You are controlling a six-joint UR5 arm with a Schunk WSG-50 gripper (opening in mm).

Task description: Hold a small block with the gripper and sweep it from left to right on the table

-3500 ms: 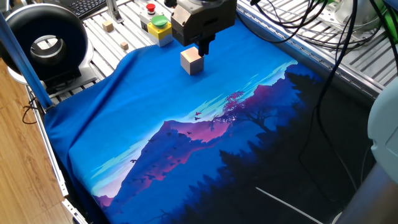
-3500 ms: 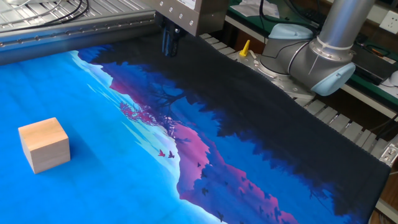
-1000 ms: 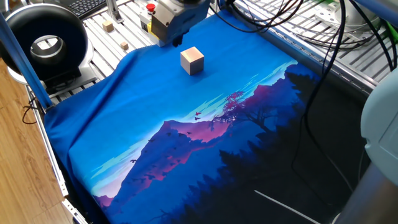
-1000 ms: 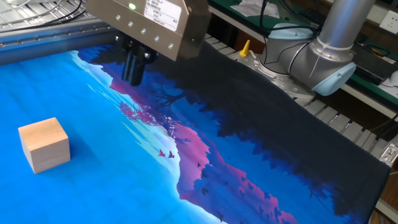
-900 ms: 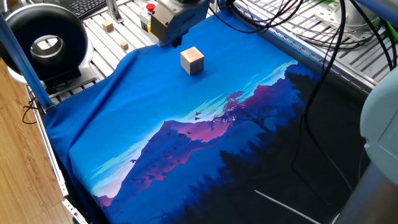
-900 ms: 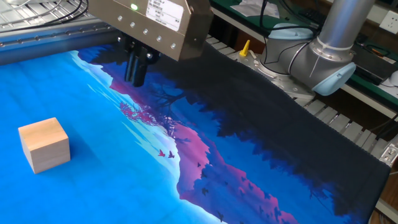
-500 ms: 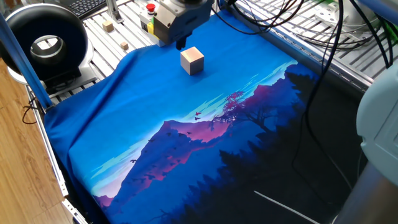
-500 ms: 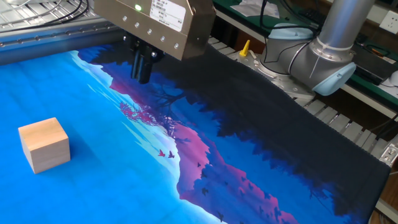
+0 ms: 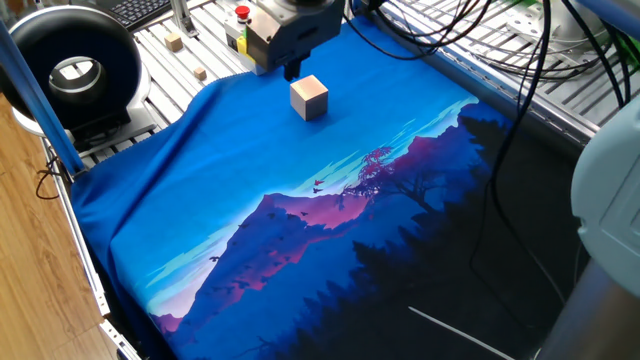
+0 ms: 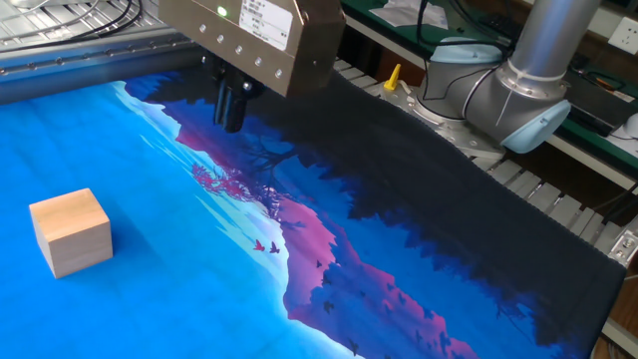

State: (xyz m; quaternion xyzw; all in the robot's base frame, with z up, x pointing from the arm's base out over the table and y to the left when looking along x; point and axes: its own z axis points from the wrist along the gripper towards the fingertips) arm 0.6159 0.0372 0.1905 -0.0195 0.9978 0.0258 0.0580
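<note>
Tan wood on blue: the block (image 9: 309,97) sits alone on the cloth (image 9: 250,170), flat on the sky part of the print, above the purple mountains. Nothing is touching it. Over on the other fixed view it shows up big at the left edge (image 10: 71,232), square on the fabric, with open blue all round it.

And the pincer (image 9: 291,70) hangs high over the cloth, on the near side of the block, its grey body tilted and cables trailing off behind. From the other side its dark tips (image 10: 231,108) point down over the cloth, well apart from the block. They look close together with nothing between them, but how wide they stand, I cannot tell.

Beyond the cloth the slatted worktop (image 9: 150,50) carries a yellow box with a red button (image 9: 241,13) and two tiny cubes (image 9: 174,41).
</note>
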